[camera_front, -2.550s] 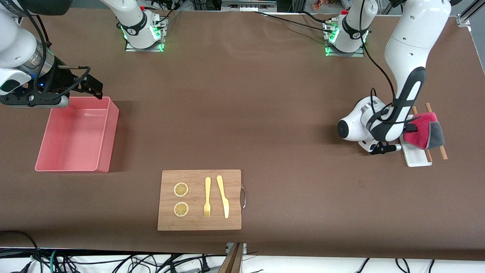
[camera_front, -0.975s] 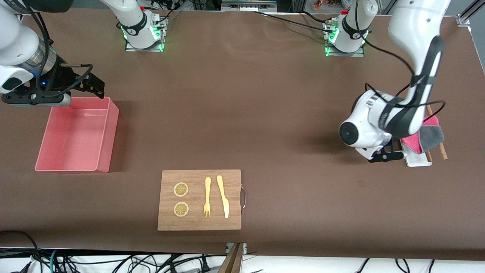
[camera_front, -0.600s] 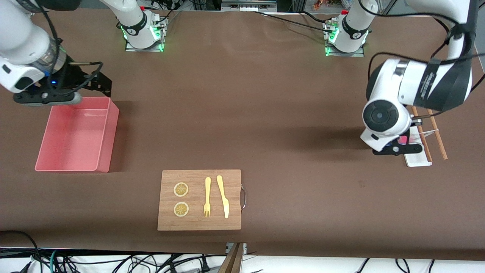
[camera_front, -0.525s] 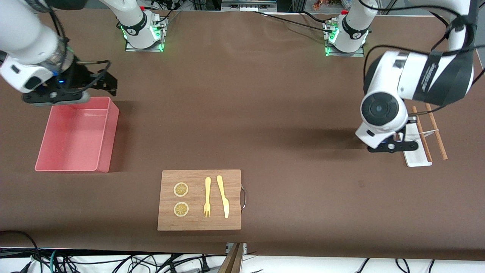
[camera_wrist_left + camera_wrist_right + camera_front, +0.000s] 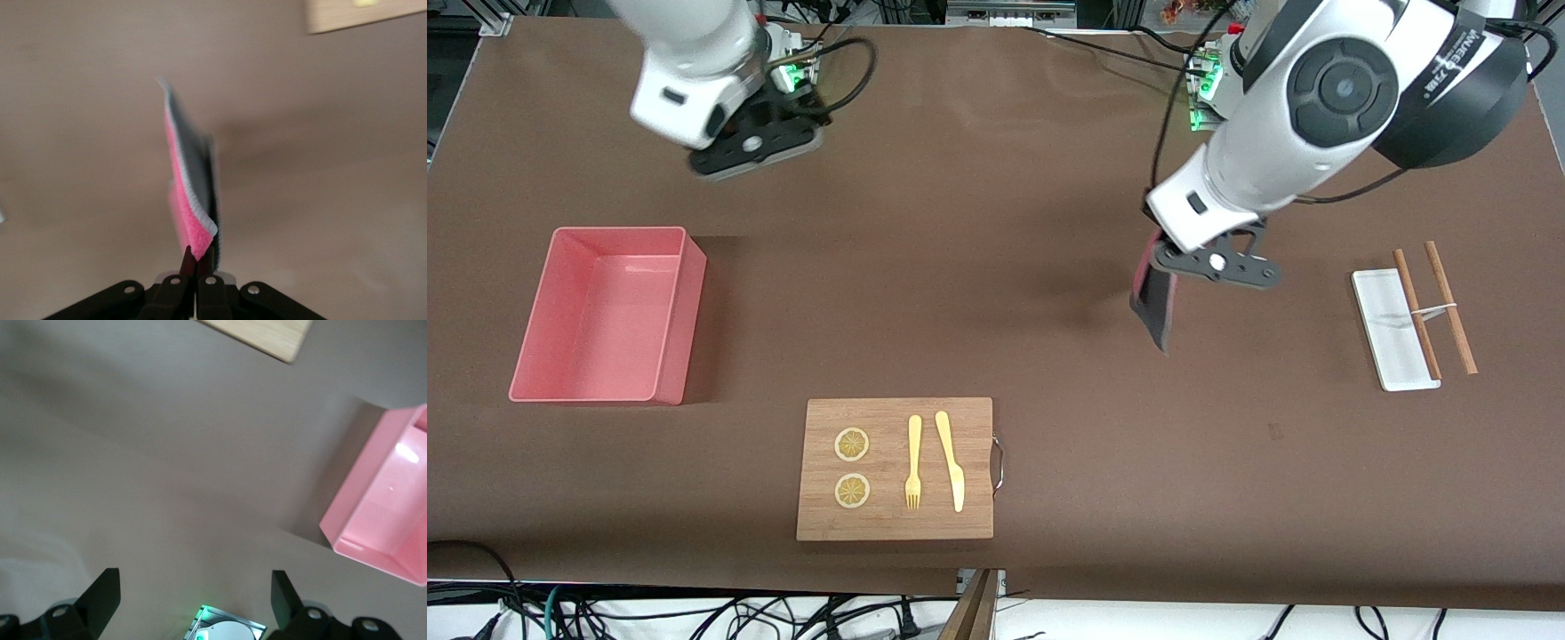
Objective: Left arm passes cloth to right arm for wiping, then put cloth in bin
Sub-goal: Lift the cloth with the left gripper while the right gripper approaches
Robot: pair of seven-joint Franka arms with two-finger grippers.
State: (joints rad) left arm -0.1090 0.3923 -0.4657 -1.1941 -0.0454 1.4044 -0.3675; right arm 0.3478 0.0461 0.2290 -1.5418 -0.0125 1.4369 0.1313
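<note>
Aloft, our left gripper (image 5: 1169,267) pinches the cloth (image 5: 1153,300) by one edge so it hangs free over bare table, offered for handover. Our right gripper (image 5: 193,597) hovers near its own base, jaws spread wide, the bin (image 5: 543,351) unused.

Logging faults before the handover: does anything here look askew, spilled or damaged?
Nothing stands out. The cloth hangs from the left claw, pinched by one edge over bare table. The right claw is open in the air, near its own base. The bin, cutting board and white tray sit flat and tidy.
</note>
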